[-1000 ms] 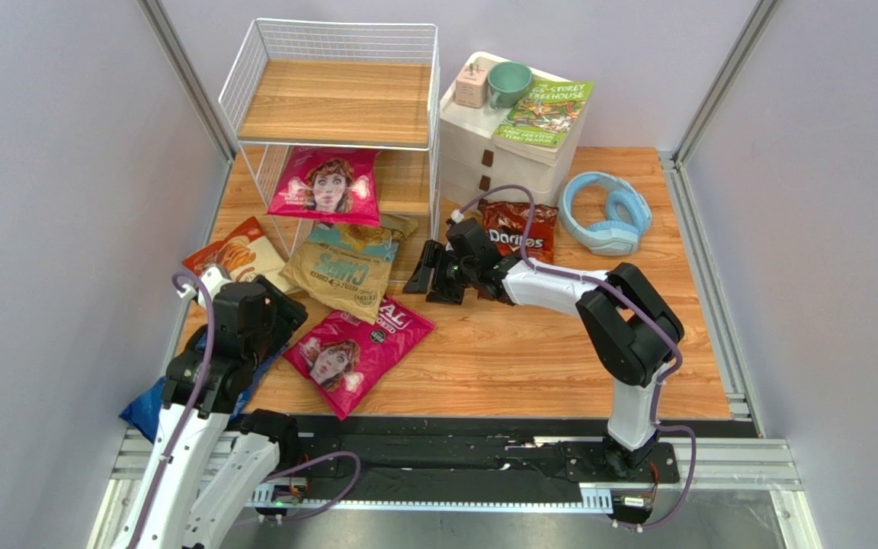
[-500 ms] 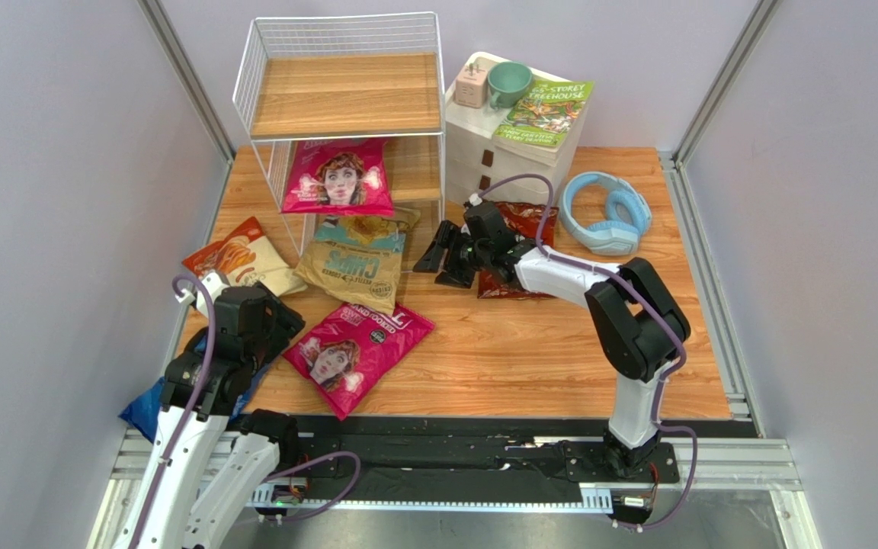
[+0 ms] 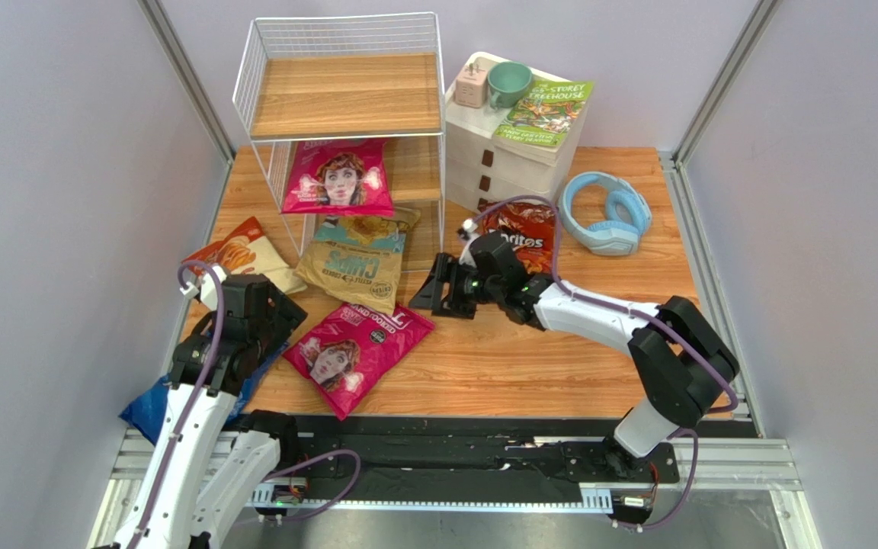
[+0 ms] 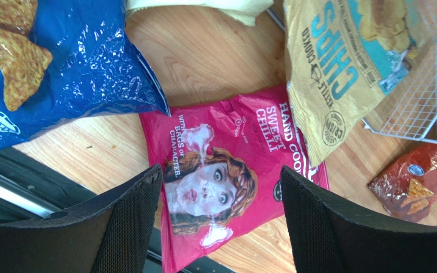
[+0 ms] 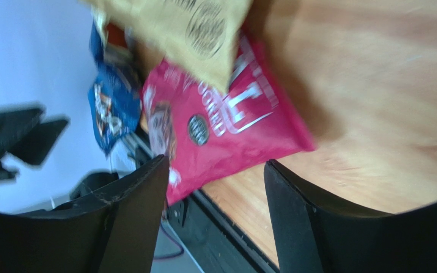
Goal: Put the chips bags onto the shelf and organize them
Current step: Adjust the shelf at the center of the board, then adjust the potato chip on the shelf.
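Chips bags (image 3: 354, 349) mostly lie on the bench (image 3: 547, 355); one magenta bag (image 3: 338, 177) sits in the shelf (image 3: 346, 97), upper middle. Left fingers (image 4: 129, 227) and right fingers (image 5: 135, 216) are wide open and hold nothing.

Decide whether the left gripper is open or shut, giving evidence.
Open: the left gripper holds its fingers wide apart, nothing between them, over a magenta chips bag.

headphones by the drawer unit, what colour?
The headphones are light blue, with paler ear pads. They show best in the top external view.
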